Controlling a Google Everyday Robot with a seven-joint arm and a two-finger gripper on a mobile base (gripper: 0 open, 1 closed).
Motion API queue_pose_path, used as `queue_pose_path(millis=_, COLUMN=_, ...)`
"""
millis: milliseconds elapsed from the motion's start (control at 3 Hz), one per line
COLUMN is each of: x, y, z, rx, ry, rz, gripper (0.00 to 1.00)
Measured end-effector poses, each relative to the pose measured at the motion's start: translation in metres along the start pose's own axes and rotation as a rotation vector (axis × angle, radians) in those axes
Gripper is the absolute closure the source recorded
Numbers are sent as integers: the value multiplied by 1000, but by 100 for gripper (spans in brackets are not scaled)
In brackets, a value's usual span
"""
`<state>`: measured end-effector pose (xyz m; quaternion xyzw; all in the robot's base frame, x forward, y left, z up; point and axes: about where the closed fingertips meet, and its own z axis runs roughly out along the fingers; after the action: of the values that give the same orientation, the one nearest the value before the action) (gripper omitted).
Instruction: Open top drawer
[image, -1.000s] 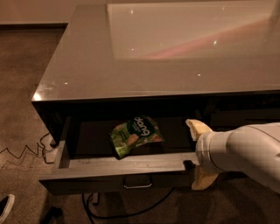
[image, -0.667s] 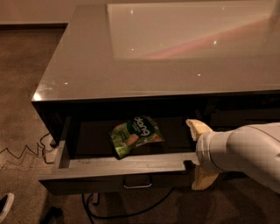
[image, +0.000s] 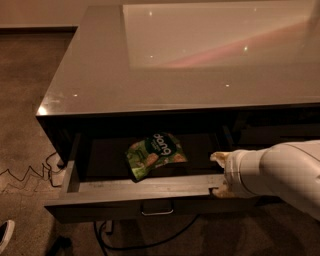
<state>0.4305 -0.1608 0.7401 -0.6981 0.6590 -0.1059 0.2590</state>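
Observation:
The top drawer (image: 125, 206) of the dark cabinet stands pulled out, with its small bar handle (image: 157, 210) at the centre of the flat front. A green snack bag (image: 155, 152) lies inside on the drawer floor. My gripper (image: 220, 175), at the end of the white arm (image: 280, 172), is at the right end of the drawer's front rim, reaching in from the right and straddling the rim.
The glossy cabinet top (image: 175, 65) spreads above the drawer. Dark drawer fronts (image: 280, 131) sit to the right. Cables (image: 25, 175) lie on the carpet at the left and run under the drawer (image: 150, 242). A shoe tip (image: 5, 235) shows at the bottom left.
The gripper's outline at the drawer rim has drawn in a little, its lower part now higher. The drawer and the snack bag have not moved.

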Motion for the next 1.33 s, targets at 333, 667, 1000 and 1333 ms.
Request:
queue_pose_path(millis=333, x=-2, y=-22, z=1, rx=43, ry=-21, rz=-9, gripper=65)
queue_pose_path(millis=667, x=-10, y=-49, z=7, rx=65, ry=-40, rz=-49, gripper=88)
queue_pose_path(millis=1000, x=-19, y=-54, z=32, rx=25, ry=-39, rz=-114, gripper=100)
queue_pose_path(millis=1333, x=-19, y=-56, z=63, rx=-49, ry=-41, rz=-145, gripper=100)
